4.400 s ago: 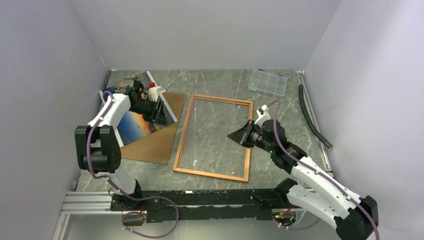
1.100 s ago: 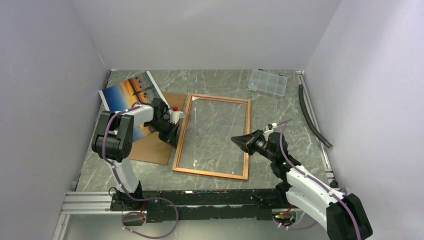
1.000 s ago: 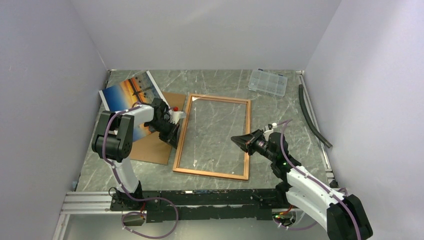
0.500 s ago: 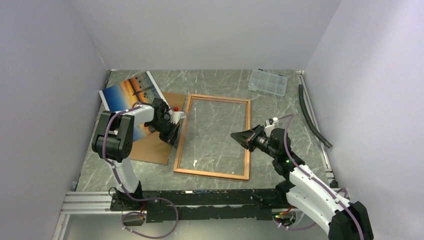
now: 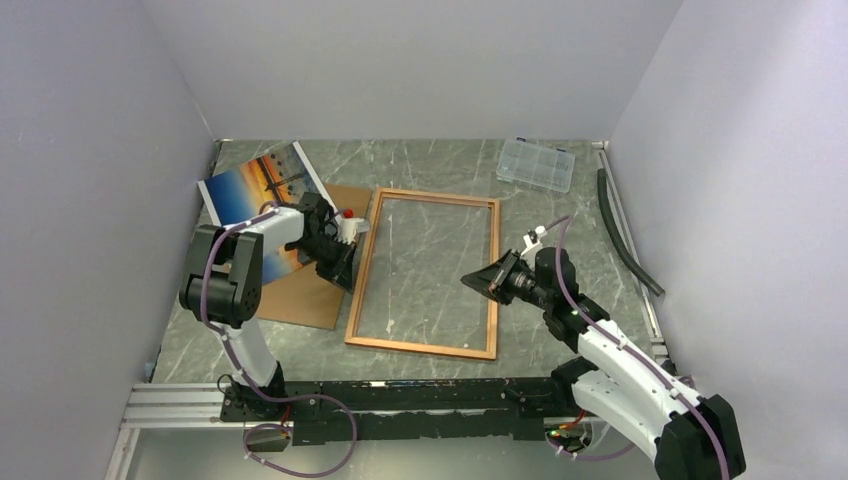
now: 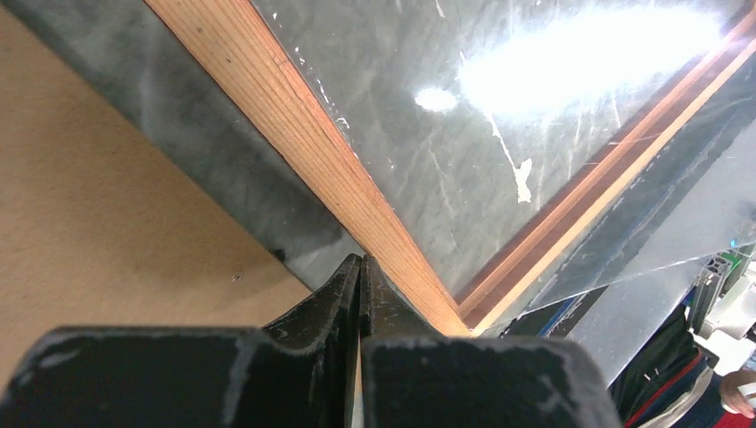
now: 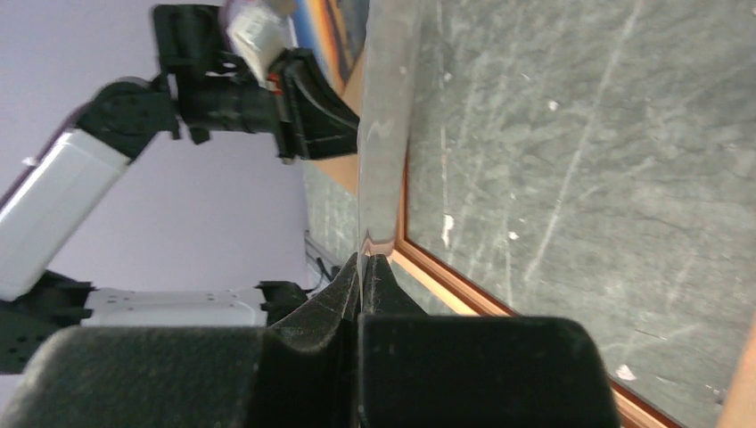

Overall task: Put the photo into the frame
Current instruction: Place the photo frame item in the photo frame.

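The frame (image 5: 420, 348) lies flat on the marble table (image 5: 560, 215), mid-scene. Over its right rail the right gripper (image 5: 467, 281) has its fingers pressed together; from the wrist view they seem to nip the edge of a clear pane (image 7: 383, 134), though that pane is hard to make out. At the frame's left rail the left gripper (image 6: 359, 267) is also closed, with its tips against the wood's outer edge, beside the brown backing board (image 5: 305, 292). Farther back on the left, the photo (image 5: 250, 190) lies picture side up on that board, outside the frame. A clear compartment box (image 5: 536, 164) sits at the far right.
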`<control>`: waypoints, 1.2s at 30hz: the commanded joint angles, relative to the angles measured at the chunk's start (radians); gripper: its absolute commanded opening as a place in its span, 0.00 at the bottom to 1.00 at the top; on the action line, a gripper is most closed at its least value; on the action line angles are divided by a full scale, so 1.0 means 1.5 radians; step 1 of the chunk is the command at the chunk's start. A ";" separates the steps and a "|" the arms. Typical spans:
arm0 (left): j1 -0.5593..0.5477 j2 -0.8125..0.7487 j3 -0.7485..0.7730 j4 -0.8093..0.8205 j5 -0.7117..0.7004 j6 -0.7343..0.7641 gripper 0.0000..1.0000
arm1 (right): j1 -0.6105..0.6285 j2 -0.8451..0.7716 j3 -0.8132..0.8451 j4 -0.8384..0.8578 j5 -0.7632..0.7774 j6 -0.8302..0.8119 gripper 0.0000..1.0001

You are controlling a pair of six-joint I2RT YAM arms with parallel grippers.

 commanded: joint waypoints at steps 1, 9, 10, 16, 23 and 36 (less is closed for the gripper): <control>0.012 -0.043 0.031 -0.017 0.025 -0.006 0.10 | 0.003 0.011 -0.035 0.017 -0.023 -0.034 0.00; 0.015 -0.057 0.032 -0.032 0.036 0.001 0.23 | 0.003 0.034 -0.037 -0.007 -0.017 -0.060 0.00; 0.015 -0.057 0.030 -0.033 0.036 0.004 0.23 | 0.003 0.033 -0.036 -0.016 -0.014 -0.066 0.00; 0.016 -0.062 0.018 -0.030 0.026 0.010 0.23 | -0.005 0.034 -0.040 -0.042 -0.012 -0.098 0.46; 0.015 -0.069 0.014 -0.029 0.021 0.014 0.21 | -0.036 0.086 0.004 -0.060 -0.008 -0.163 0.72; 0.016 -0.067 0.010 -0.026 0.012 0.017 0.20 | -0.099 0.221 0.041 -0.021 -0.019 -0.231 0.63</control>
